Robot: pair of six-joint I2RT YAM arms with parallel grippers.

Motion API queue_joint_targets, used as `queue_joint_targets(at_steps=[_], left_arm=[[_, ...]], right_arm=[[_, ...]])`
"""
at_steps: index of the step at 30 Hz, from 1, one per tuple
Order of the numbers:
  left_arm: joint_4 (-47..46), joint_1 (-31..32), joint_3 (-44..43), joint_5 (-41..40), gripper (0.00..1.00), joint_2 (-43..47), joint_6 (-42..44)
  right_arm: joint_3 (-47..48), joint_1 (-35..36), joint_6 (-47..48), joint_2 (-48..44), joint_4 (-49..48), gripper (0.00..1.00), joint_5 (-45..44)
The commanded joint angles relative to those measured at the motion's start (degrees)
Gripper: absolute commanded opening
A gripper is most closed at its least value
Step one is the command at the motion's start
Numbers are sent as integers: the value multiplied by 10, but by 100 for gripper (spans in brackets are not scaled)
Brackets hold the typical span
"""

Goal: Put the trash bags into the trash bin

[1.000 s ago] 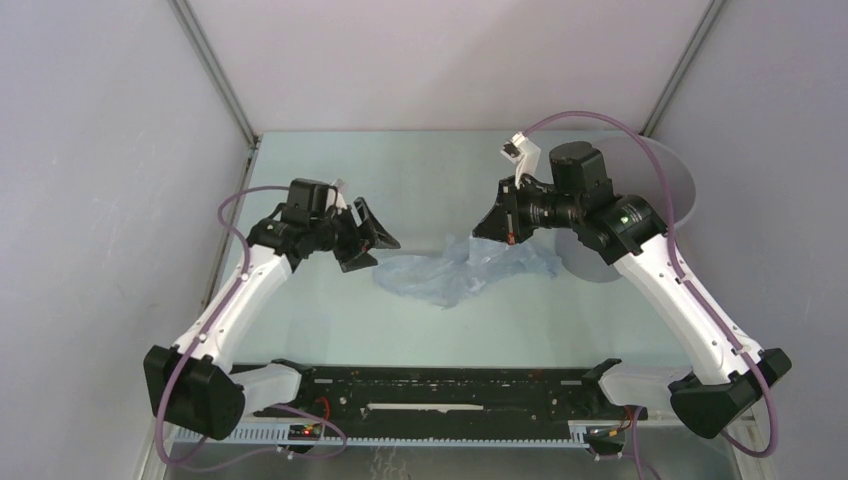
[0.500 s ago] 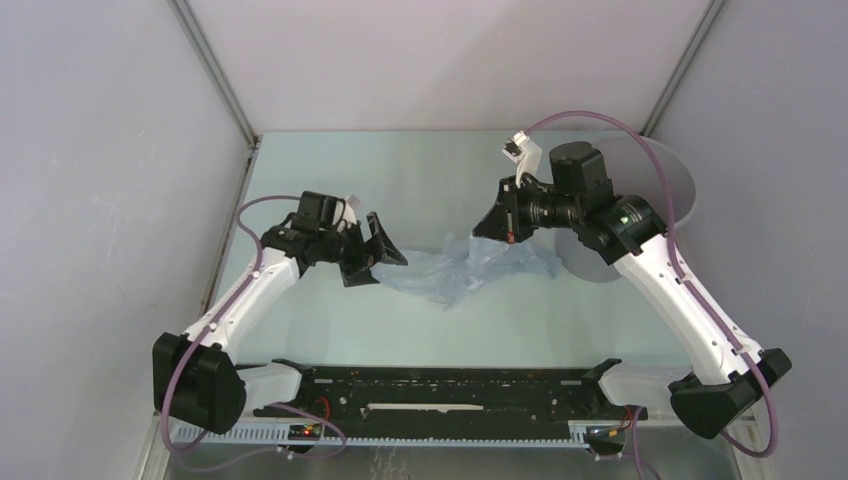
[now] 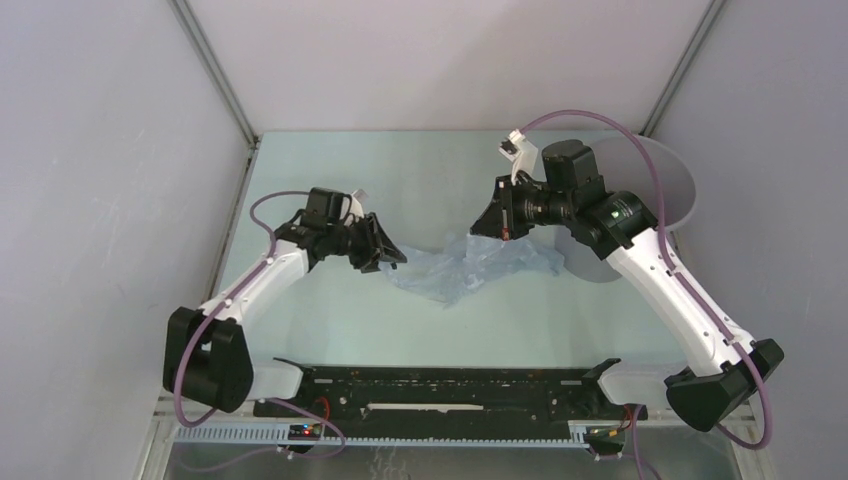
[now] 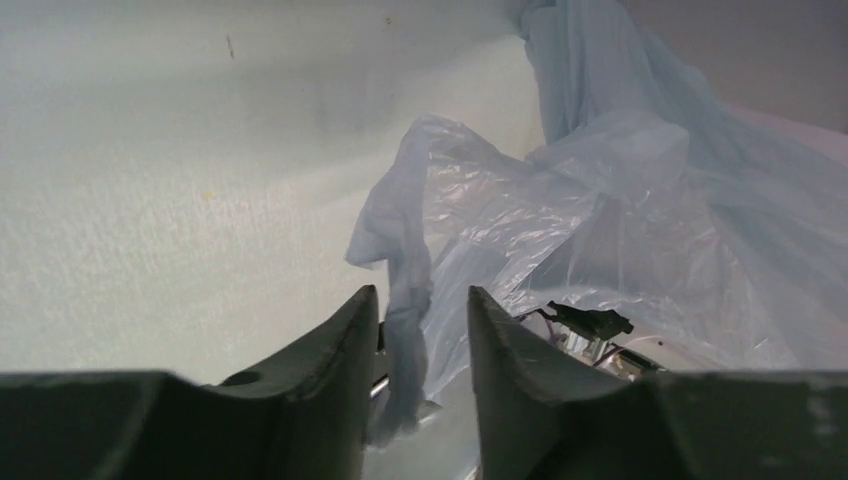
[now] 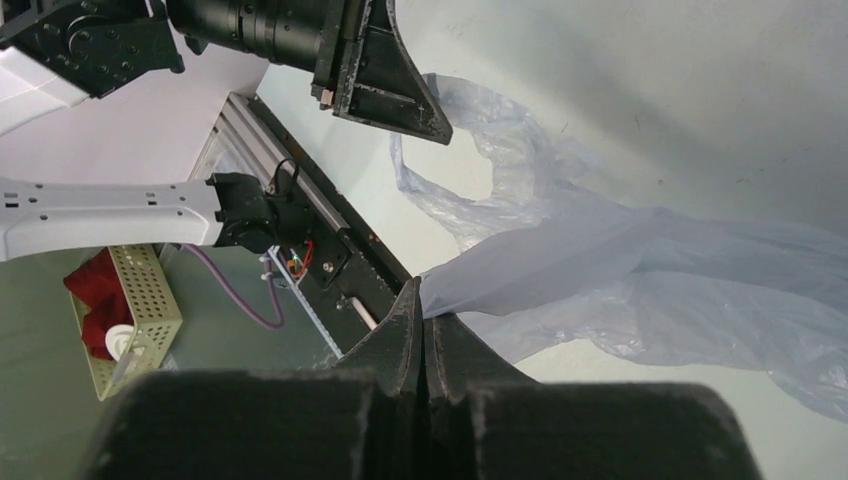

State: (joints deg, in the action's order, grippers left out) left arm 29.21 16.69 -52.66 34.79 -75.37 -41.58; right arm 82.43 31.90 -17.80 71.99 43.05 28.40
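The pale-blue translucent trash bag lies crumpled on the table between my two arms. My left gripper is open at the bag's left edge. In the left wrist view a twisted strip of the bag hangs between its fingers. My right gripper is shut on a pulled-up fold of the bag, pinched at its fingertips. The grey trash bin stands at the right, behind my right arm and largely hidden by it.
Grey enclosure walls close in the table on the left, back and right. A black rail runs along the near edge between the arm bases. A perforated basket with red cloth sits beyond the table's front.
My left gripper has moved right and down to the bag's left edge, and a strip of the bag now sits between its open jaws. My right gripper keeps its hold, barely shifted.
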Motion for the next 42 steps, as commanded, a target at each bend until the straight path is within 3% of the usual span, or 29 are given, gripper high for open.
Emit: queue_joint_targets(at_steps=[1, 5, 7, 10, 19, 24, 31, 37, 42], left_arm=[[-44, -3, 25, 22, 37, 18, 15], [-41, -3, 29, -8, 9, 39, 30], [-39, -3, 20, -42, 1, 63, 29], [-44, -2, 4, -95, 0, 123, 15], [-53, 4, -61, -208, 0, 268, -15], [16, 12, -86, -246, 0, 297, -10], [48, 25, 16, -300, 0, 378, -58], [-4, 25, 128, -312, 0, 367, -66], [-32, 14, 131, -403, 0, 267, -134]], right_arm=[[1, 2, -18, -11, -2, 0, -30], [-2, 2, -42, -14, 6, 0, -54], [-6, 2, -56, -15, 18, 0, -78], [-6, -13, -81, -9, 42, 0, -91], [27, -112, -134, -11, 35, 0, 30], [5, -119, -142, -26, 18, 0, 54], [-104, -119, -139, -26, -25, 0, 63], [-197, -107, -132, 30, -87, 0, 35], [-197, -109, -204, 122, -176, 0, 43]])
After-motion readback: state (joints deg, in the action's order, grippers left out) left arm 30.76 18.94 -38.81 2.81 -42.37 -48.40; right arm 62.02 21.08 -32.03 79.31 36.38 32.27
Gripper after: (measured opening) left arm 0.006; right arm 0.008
